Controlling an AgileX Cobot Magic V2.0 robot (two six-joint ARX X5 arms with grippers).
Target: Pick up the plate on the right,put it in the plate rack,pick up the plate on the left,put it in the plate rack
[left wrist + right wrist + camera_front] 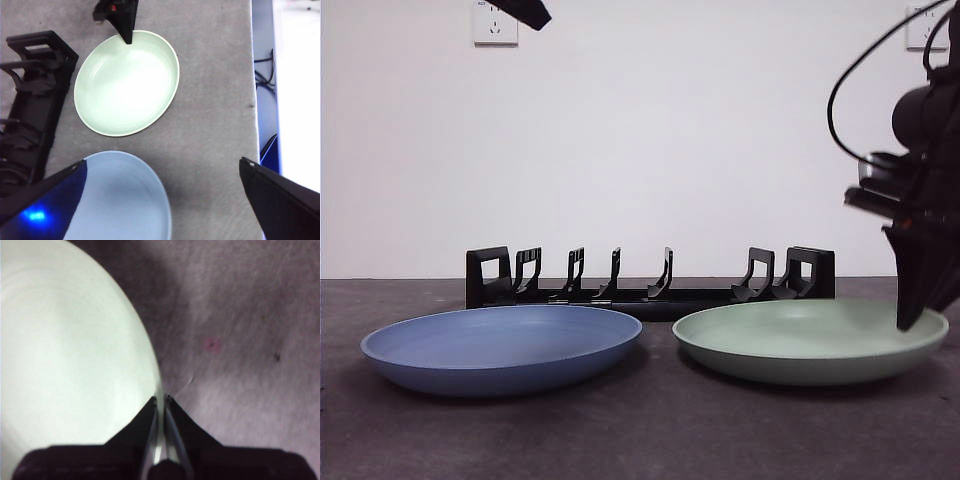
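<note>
Dark grey textured table [640, 440] w/ white wall behind; two white wall sockets, one [495, 24] at upper left, another [927, 28] at upper right. Black cables [840, 90] looped by the working arm. The long low black plastic plate rack [650, 280] w/ curved upright dividers stood at the back, across the middle, no plates in it. In front, the round shallow blue plate [502, 347] lay flat on the left, the round shallow pale-green plate [810, 340] flat on the right; the two were apart, a gap of table between them, nothing blocking either from the rack.

Right gripper [160, 400] was at the green plate's far right rim [920, 322]. Right wrist view: its jaws were pressed nearly together w/ the thin rim edge between them, one jaw inside the plate, one outside, pinching the rim. Plate was level on the table in the front view.

Left gripper [165, 200] hung high over the table, jaws spread wide, nothing between them; blue plate below it, near one jaw. Front view showed only a black tip [525, 12] at the top left.
</note>
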